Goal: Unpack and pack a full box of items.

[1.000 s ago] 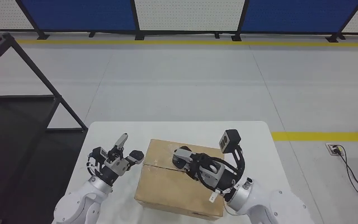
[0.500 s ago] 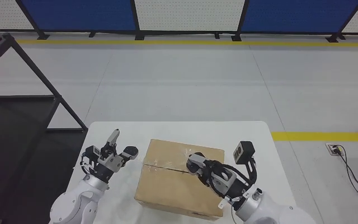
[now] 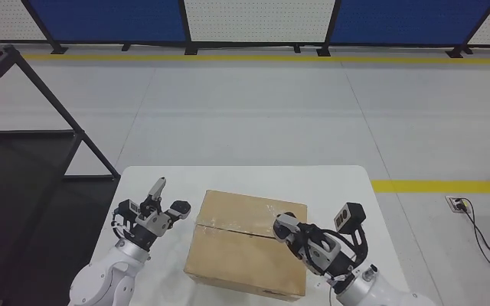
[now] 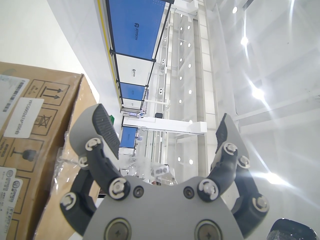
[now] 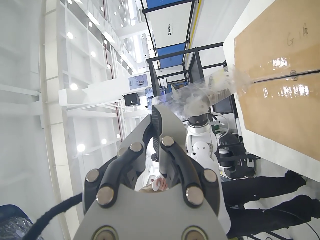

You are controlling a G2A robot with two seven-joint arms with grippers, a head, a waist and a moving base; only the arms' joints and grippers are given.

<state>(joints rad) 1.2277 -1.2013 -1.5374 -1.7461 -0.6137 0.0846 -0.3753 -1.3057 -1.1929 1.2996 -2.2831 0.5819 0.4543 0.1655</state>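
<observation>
**While the right gripper [image 5: 156, 112] pinches tape, the left gripper [image 4: 162, 119] hangs open**

Where my right arm hangs over the right-hand end of the cardboard box [image 3: 233, 256], I see its two fingers pressed flat together on a strip of clear tape [image 5: 200, 93]. The strip is crumpled and lifted off the cardboard. It runs from the fingertips to the edge of the box top, at an end of the seam [image 3: 230, 227] between the flaps. Both top flaps lie shut, meeting along that seam.

Just beside the box's left side, and not touching it, my left gripper points upward. Its fingers are spread wide, with nothing between the ribbed pads [image 4: 106, 126]. The side of the box that faces it carries white shipping labels [image 4: 18, 116] and printed handling symbols.

Under the box is the white table [image 3: 230, 180], and the box sits about midway across it. Off to the box's left, past the table's edge, stands a black metal frame [image 3: 46, 145]. Well beyond the box, across pale floor, a yellow floor line [image 3: 230, 56] runs in front of blue and white partition panels [image 3: 107, 19].
</observation>
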